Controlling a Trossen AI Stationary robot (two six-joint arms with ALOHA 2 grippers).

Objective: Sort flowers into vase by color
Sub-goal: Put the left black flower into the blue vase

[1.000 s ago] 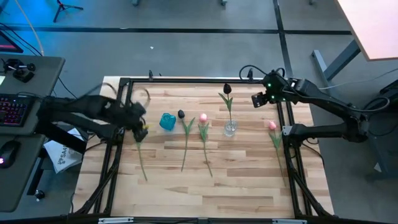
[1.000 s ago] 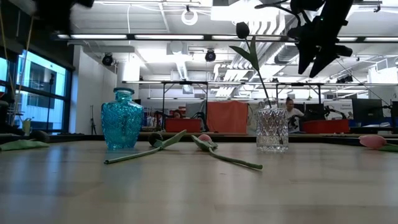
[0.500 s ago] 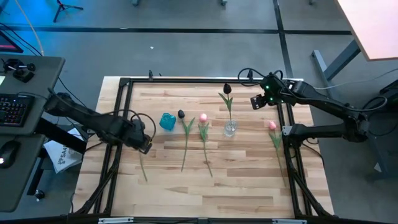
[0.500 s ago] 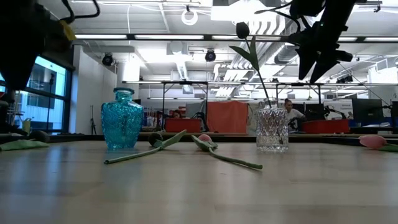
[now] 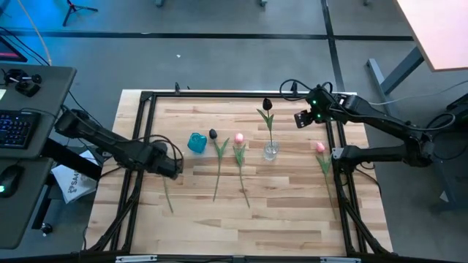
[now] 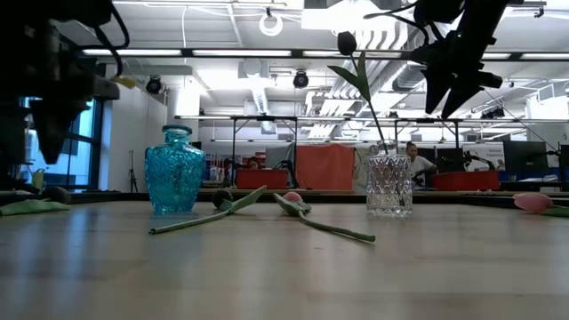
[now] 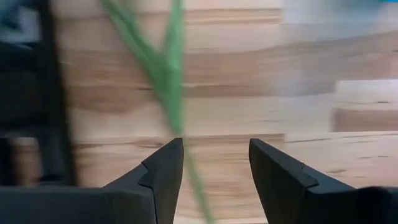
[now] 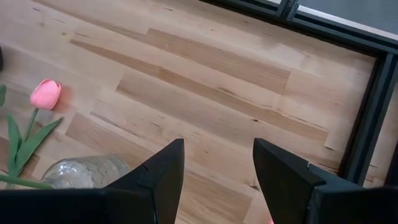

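A thin green flower stem (image 5: 167, 194) lies flat on the table at the left, its head hidden under my left gripper (image 5: 174, 166). That gripper is open and low over it, one finger on each side of the stem (image 7: 166, 74). A dark-headed tulip (image 5: 213, 134) and a pink tulip (image 5: 238, 137) lie beside the blue vase (image 5: 196, 142). The clear glass vase (image 5: 271, 151) holds an upright dark tulip (image 5: 268, 104). Another pink tulip (image 5: 319, 147) lies at the right. My right gripper (image 5: 302, 117) hangs open above the far right of the table.
A black metal frame (image 5: 143, 131) runs around the wooden tabletop, close to my left arm. Bare wood stretches along the near side of the table (image 5: 241, 234). Desks and a seated person (image 6: 414, 158) show in the room beyond the table.
My left gripper has swung toward the table's near edge and come down over the upper end of the leftmost flower's stem. The flowers and vases lie as before.
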